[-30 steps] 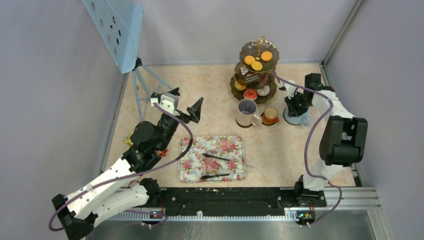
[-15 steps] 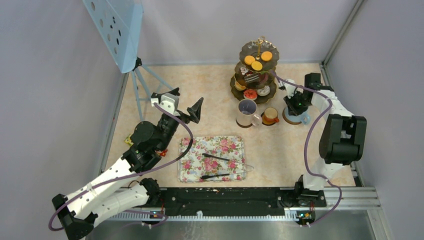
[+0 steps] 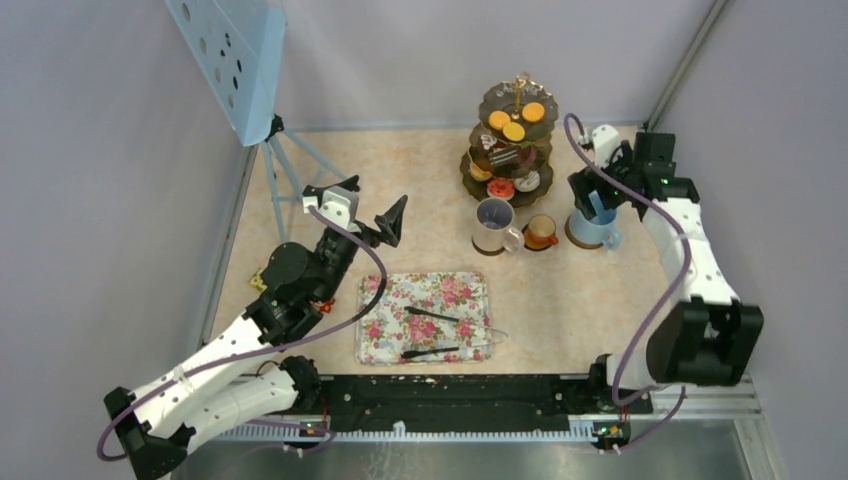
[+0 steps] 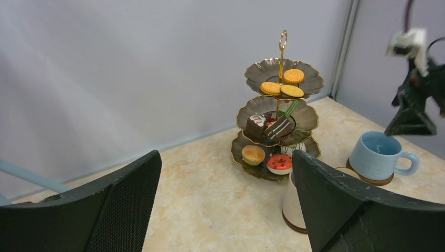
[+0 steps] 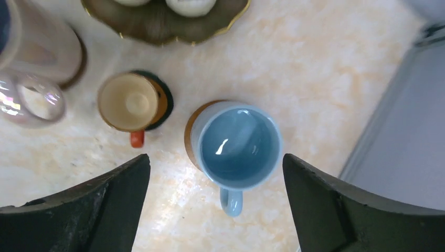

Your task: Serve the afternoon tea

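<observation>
The dark scalloped three-tier stand (image 3: 512, 140) (image 4: 278, 121) carries orange rounds (image 4: 283, 84) on top, cake slices (image 4: 278, 127) in the middle and donuts (image 4: 279, 163) at the bottom. In front of it stand a pale-grey cup (image 3: 493, 225), a small orange-brown cup (image 3: 540, 231) (image 5: 131, 102) and a light-blue cup (image 3: 594, 229) (image 5: 237, 144) on a brown coaster. My right gripper (image 3: 597, 192) (image 5: 216, 163) hangs open above the light-blue cup and holds nothing. Far to the left, my left gripper (image 3: 362, 208) (image 4: 225, 157) is open and empty above bare table.
A floral rectangular tray (image 3: 385, 330) with black tongs (image 3: 440, 320) lies near the front middle. A blue perforated panel on a tripod (image 3: 235, 60) stands at the back left. Walls close in the table on three sides, and the right wall is close to the light-blue cup.
My right gripper has opened, let go of the light-blue cup and lifted almost straight up. The cup stays on its coaster. The left arm has not moved.
</observation>
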`<state>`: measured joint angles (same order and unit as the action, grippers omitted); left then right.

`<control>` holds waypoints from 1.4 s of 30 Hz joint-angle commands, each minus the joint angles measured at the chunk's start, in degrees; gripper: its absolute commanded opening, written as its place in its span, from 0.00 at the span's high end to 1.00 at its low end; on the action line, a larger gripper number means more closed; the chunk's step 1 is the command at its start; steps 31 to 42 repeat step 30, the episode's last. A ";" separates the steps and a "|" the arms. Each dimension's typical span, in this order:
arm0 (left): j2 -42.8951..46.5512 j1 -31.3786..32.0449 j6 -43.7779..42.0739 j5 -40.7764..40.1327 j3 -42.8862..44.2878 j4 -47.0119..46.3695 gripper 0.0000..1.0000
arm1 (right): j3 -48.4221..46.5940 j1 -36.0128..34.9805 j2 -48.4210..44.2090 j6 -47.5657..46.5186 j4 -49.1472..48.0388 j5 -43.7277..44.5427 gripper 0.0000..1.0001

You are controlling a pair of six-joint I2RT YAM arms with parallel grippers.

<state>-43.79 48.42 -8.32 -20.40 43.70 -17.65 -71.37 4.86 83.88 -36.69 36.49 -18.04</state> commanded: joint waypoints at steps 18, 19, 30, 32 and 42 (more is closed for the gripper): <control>0.74 0.09 3.93 -0.30 23.24 12.43 0.01 | 7.85 -19.54 -64.54 52.50 -30.57 16.32 0.06; 1.22 0.09 3.24 -0.82 24.70 13.23 0.01 | 7.62 -19.47 -65.88 52.37 -29.37 17.60 0.06; 3.98 0.09 -2.20 -2.92 29.18 14.05 0.01 | 7.26 -19.53 -69.62 48.36 -24.66 21.96 0.05; 3.98 0.09 -2.20 -2.92 29.18 14.05 0.01 | 7.26 -19.53 -69.62 48.36 -24.66 21.96 0.05; 3.98 0.09 -2.20 -2.92 29.18 14.05 0.01 | 7.26 -19.53 -69.62 48.36 -24.66 21.96 0.05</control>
